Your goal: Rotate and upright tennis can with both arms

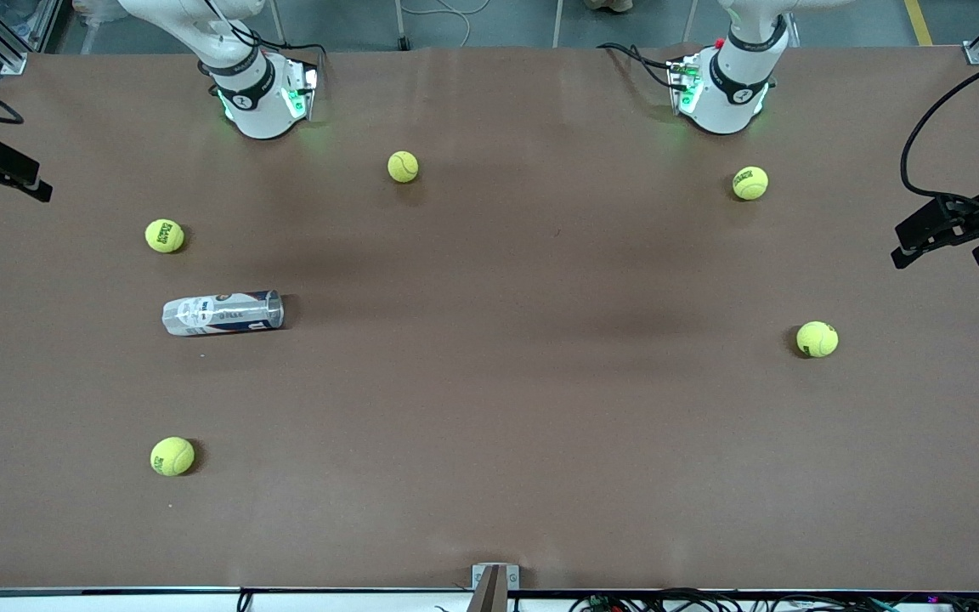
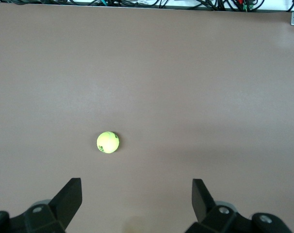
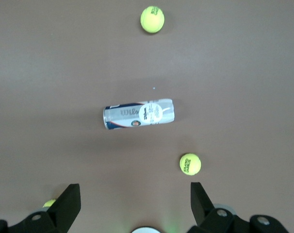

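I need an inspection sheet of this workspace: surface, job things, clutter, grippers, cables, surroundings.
Surface: brown table, no spill seen.
Job's things: tennis can lying on its side toward the right arm's end, untouched.
Clutter: five tennis balls; one farther from the front camera than the can, one nearer, all apart from it.
Grippers: left gripper open, over bare table near a ball; right gripper open, high above the can; the left waits, the right moves.
Cables: black cables at the arm bases, off the work area.
Surroundings: grey floor past the table; metal frame posts and a yellow floor line seen.
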Robot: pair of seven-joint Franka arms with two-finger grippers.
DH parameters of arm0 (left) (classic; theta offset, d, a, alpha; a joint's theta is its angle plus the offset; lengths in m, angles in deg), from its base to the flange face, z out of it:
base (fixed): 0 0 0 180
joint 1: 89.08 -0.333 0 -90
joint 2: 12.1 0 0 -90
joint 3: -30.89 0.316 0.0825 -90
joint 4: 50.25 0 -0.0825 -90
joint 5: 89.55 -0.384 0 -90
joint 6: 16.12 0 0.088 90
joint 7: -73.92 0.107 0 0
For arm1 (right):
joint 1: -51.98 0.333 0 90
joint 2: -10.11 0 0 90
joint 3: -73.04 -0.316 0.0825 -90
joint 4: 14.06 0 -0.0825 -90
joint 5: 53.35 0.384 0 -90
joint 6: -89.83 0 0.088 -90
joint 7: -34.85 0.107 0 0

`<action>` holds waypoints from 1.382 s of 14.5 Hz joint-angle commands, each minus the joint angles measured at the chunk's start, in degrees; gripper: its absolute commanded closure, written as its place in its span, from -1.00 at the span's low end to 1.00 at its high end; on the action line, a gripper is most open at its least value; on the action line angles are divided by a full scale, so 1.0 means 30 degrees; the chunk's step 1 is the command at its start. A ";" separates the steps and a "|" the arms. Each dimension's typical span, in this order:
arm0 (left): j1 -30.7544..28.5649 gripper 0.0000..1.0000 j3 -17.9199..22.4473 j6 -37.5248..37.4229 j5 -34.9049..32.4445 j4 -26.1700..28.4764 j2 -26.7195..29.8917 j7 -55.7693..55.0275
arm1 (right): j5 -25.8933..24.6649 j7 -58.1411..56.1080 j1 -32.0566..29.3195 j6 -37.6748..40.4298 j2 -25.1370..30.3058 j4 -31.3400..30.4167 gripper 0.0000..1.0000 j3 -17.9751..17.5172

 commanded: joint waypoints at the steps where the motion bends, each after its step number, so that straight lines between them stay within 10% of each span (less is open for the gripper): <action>1: -0.0019 -1.00 -0.0055 -0.0190 -0.0197 -0.0090 0.0146 -0.0082 | -0.0573 -0.0414 -0.0501 -0.1057 -0.1853 0.0211 -1.00 -0.0319; 6: -0.0019 -1.00 -0.0026 -0.0190 -0.0197 -0.0090 0.0146 -0.0082 | -0.0663 0.1098 -0.1172 -0.2467 -0.2762 0.0094 -1.00 -0.0201; 13: -0.0019 -1.00 -0.0055 -0.0190 -0.0197 -0.0090 0.0146 -0.0053 | -0.0604 1.8255 -0.1146 -0.1940 -0.3817 -0.0666 -1.00 -0.0231; 20: -0.0019 -1.00 -0.0055 -0.0219 -0.0197 -0.0090 0.0146 -0.0052 | -0.0428 2.6066 -0.0941 -0.4774 -0.4962 -0.3648 -1.00 -0.0231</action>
